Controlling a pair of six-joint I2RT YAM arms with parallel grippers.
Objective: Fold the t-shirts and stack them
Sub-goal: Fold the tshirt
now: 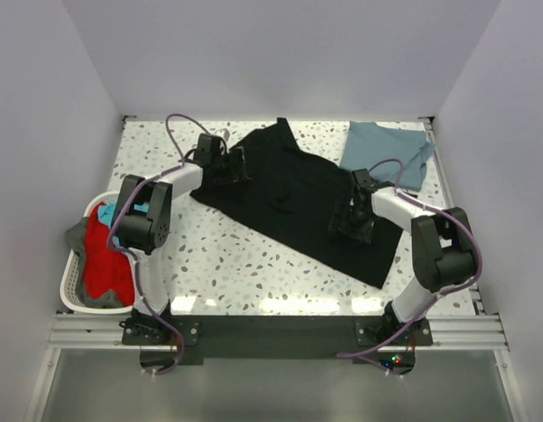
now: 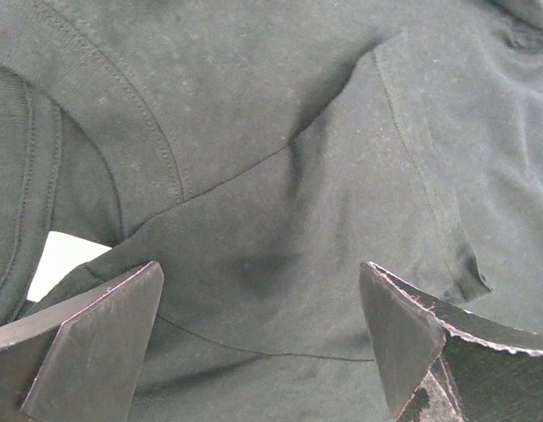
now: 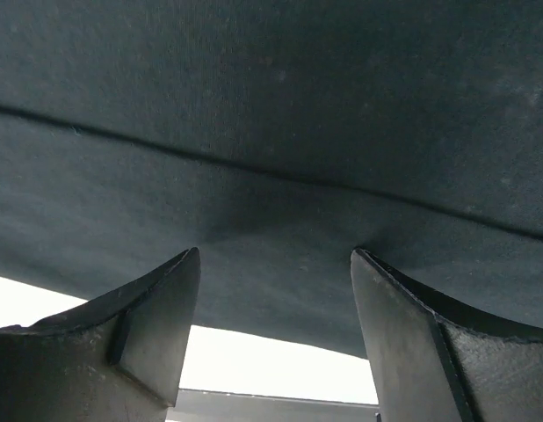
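The black t-shirt (image 1: 289,189) lies spread on the speckled bench (image 1: 219,255), running slantwise from the far middle to the near right. It lies mostly flat, with a few shallow creases. The slate-blue t-shirt (image 1: 386,149) lies folded in a rough rectangle in the far right corner, just beside the black one; I cannot tell whether the two touch.

My left jaws are released and stand wide apart, hanging over the far left part of the black t-shirt by its ribbed collar (image 2: 25,158). Cloth and a curved seam fill the gap between my left fingertips (image 2: 104,334), and nothing is grasped. A small white patch (image 2: 65,259) shows at the collar; I cannot tell whether it is a label or the bench.

My right jaws are also released, parted, low over the near right part of the same shirt. My right fingertips (image 3: 157,316) are at the cloth beside its edge, with a straight fold line beyond them and bright bench showing under the hem.

At the left edge a white laundry basket (image 1: 69,290) holds red cloth (image 1: 103,259).
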